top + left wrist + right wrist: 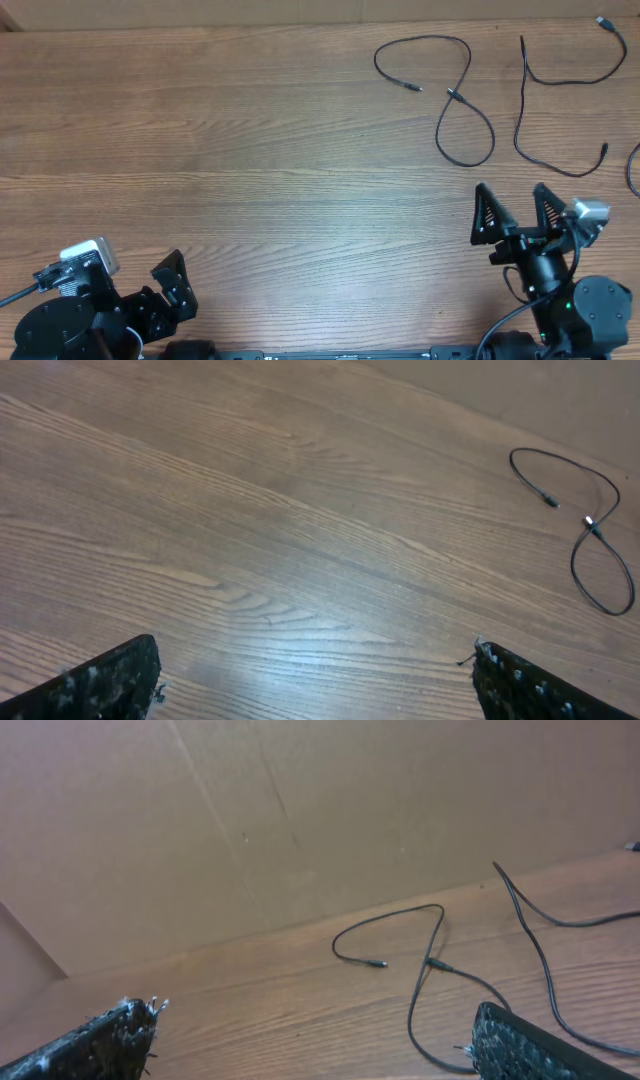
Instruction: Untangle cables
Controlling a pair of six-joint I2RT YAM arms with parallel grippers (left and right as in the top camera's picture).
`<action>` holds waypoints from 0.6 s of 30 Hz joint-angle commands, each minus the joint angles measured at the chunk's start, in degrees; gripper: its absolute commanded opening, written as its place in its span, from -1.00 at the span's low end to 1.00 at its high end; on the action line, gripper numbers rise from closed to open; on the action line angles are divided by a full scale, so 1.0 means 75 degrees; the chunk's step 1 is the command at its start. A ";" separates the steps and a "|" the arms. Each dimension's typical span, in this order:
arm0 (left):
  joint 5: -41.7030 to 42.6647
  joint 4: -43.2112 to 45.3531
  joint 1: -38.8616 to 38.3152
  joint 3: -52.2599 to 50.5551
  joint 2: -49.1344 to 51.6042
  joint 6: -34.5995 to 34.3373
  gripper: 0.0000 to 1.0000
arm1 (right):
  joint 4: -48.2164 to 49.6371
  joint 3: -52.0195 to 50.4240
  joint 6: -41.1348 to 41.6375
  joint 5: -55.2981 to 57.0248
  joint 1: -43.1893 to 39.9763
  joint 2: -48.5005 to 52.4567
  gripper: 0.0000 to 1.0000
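Table [250, 150], wooden, is serving as landmark and is lying bare across its left and middle. Right gripper [510, 197], at the table's near right edge, is standing with jaws spread wide and holding nothing; left gripper [172, 285], at the near left corner, is likewise gaping fully and empty. Cables [440, 90] are lying at the table's far right corner: one looped cord crossing itself, a second cord [560, 85] just beside it, apparently apart, and a third showing only partly at the right edge. Judged stage: separation looking largely done or arms idling; any next move is calling for a reach toward the self-crossed loop. No writing or brand is readable.
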 commanded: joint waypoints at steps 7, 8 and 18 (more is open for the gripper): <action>0.0032 0.0017 -0.0015 0.0009 -0.0076 -0.0160 0.99 | 0.0813 -0.1105 0.0032 0.0105 -0.0221 -0.0991 1.00; 0.0032 0.0017 -0.0015 0.0009 -0.0076 -0.0160 0.99 | 0.0866 -0.1207 0.0029 0.0105 -0.0230 -0.1075 1.00; 0.0032 0.0017 -0.0015 0.0009 -0.0076 -0.0160 0.99 | 0.1661 -0.2040 0.0029 0.0105 -0.0230 -0.1751 0.99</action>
